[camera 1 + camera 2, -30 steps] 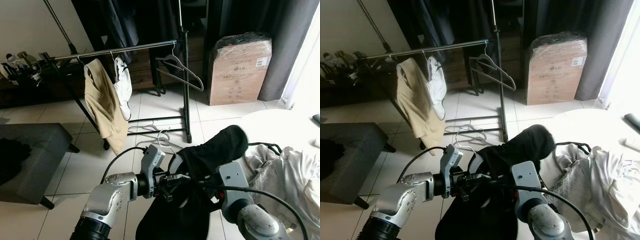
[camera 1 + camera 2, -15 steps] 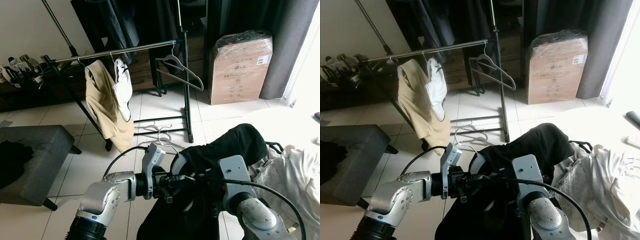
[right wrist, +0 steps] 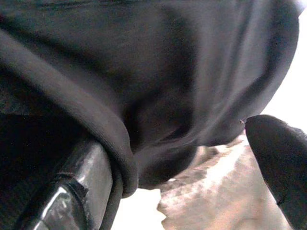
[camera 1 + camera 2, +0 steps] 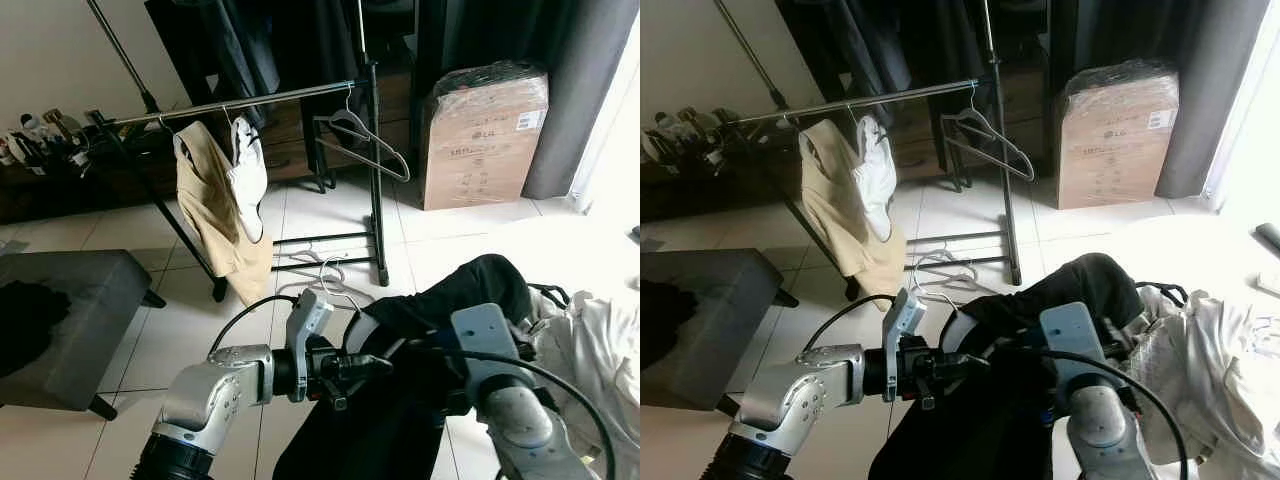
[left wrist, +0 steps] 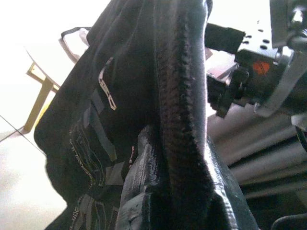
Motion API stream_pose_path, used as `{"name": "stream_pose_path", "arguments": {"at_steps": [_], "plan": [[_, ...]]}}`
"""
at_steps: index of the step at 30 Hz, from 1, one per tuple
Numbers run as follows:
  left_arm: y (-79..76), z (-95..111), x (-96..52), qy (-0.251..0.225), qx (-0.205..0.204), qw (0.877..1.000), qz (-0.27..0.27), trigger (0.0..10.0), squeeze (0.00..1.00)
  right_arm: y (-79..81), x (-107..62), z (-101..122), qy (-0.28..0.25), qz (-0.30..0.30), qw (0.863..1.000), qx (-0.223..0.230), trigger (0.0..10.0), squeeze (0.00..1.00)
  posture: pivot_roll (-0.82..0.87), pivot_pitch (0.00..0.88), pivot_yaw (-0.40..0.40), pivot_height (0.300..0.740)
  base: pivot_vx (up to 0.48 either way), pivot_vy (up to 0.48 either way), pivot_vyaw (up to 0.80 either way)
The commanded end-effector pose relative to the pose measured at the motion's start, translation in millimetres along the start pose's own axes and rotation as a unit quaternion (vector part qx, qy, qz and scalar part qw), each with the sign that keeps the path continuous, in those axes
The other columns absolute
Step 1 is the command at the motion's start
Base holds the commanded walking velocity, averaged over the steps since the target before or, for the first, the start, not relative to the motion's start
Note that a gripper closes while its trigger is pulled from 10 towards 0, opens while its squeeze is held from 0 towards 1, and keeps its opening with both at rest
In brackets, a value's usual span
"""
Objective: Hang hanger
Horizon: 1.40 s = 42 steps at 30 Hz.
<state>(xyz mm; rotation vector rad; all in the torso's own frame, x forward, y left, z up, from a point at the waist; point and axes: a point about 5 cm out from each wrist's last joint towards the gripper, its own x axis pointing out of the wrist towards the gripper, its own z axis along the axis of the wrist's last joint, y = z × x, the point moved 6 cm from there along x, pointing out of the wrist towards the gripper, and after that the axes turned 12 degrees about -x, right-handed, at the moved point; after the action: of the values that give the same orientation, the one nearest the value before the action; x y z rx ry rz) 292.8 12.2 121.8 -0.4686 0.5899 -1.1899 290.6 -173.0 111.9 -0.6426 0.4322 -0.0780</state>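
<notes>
The left hand (image 4: 350, 368) reaches across the robot's front and is pinched on the edge of a black garment (image 4: 440, 310); in the left wrist view a thick black hem (image 5: 180, 120) runs straight down between its fingers, which press on it from both sides. The right hand (image 3: 158, 158) is buried under the same cloth: in its wrist view one finger (image 3: 84, 187) has a rolled hem lying over it and the other finger (image 3: 283, 158) stands well apart, so it looks spread inside the garment, carrying rather than gripping it. Whether a hanger is inside the black garment I cannot tell. The garment hangs between the arms, low and close to the body. The clothes rail (image 4: 240, 102) lies ahead and higher up, its long axis running across the view from the left to an upright post (image 4: 375, 170). A beige top (image 4: 215, 215) and a white piece (image 4: 248, 175) hang on the left part, an empty hanger (image 4: 365, 140) hangs by the post, and more hangers (image 4: 325, 275) lie on the floor beneath. The free stretch of rail between them is, I judge, the target, roughly straight in front of the left hand, so the load must go up and forward.
</notes>
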Motion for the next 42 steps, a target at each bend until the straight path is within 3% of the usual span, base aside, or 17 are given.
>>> {"name": "stream_pose_path", "arguments": {"at_steps": [1,8,11,16,18,24,29,31,32,34,35,38,42], "plan": [[-4.2,6,-7.4,-0.008,0.012,1.000,-0.005,10.0,0.00,-15.6,2.2,-17,0.037,-0.044,0.998,-0.019,10.0,0.00,-0.27,0.111,0.185,0.740,0.000,0.000,0.00],[-2.2,-3,-11.4,0.014,0.014,1.000,-0.001,10.0,0.00,-32.3,2.9,-14,0.027,-0.088,0.996,-0.009,10.0,0.00,-0.27,0.113,0.187,0.740,0.000,0.000,0.00],[-1.4,-18,-18.6,0.058,0.034,0.998,-0.004,10.0,0.00,-38.1,4.8,-10,0.021,-0.107,0.994,-0.006,10.0,0.00,-0.27,0.113,0.188,0.740,0.000,0.000,0.00],[5.3,-27,-26.7,0.087,0.053,0.995,0.012,10.0,0.00,-38.5,8.6,-15,0.029,-0.111,0.993,-0.017,10.0,0.00,-0.26,0.113,0.188,0.740,0.000,0.000,0.00],[13.9,-38,-35.5,0.127,0.083,0.988,0.035,10.0,0.00,-45.5,11.1,-16,0.030,-0.123,0.992,-0.014,10.0,0.00,-0.26,0.115,0.188,0.740,0.000,0.000,0.00],[43.3,-43,-48.6,0.169,0.149,0.967,0.118,10.0,0.00,-49.8,14.5,-10,0.016,-0.125,0.992,-0.012,10.0,0.00,-0.26,0.116,0.188,0.740,0.000,0.000,0.00],[54.2,-39,-49.6,0.158,0.177,0.960,0.152,10.0,0.00,-45.1,15.9,-7,0.010,-0.118,0.993,-0.010,10.0,0.00,-0.26,0.117,0.188,0.740,0.000,0.000,0.00],[56.8,-41,-52.2,0.168,0.192,0.954,0.159,10.0,0.00,-44.8,16.1,-7,0.010,-0.117,0.993,-0.010,10.0,0.00,-0.26,0.117,0.187,0.740,0.000,0.000,0.00],[63.5,-44,-57.1,0.185,0.208,0.944,0.178,10.0,0.00,-45.8,16.2,-7,0.009,-0.118,0.993,-0.010,10.0,0.00,-0.26,0.118,0.188,0.740,0.000,0.000,0.00],[63.5,-44,-57.1,0.185,0.208,0.944,0.178,10.0,0.00,-45.8,16.2,-7,0.009,-0.118,0.993,-0.010,10.0,0.00,-0.26,0.118,0.188,0.740,0.000,0.000,0.00],[70.7,-46,-61.4,0.194,0.223,0.935,0.196,10.0,0.00,-47.1,16.6,-6,0.007,-0.120,0.993,-0.009,10.0,0.00,-0.26,0.117,0.190,0.740,0.000,0.000,0.00],[76.0,-46,-64.9,0.199,0.236,0.928,0.209,10.0,0.00,-48.1,17.0,-4,0.004,-0.122,0.992,-0.007,10.0,0.00,-0.26,0.118,0.190,0.740,0.000,0.000,0.00],[84.3,-45,-69.5,0.223,0.310,0.896,0.227,10.0,0.00,-44.3,18.7,4,-0.011,-0.115,0.993,0.002,10.0,0.00,-0.26,0.115,0.190,0.740,0.000,0.000,0.00]]}}
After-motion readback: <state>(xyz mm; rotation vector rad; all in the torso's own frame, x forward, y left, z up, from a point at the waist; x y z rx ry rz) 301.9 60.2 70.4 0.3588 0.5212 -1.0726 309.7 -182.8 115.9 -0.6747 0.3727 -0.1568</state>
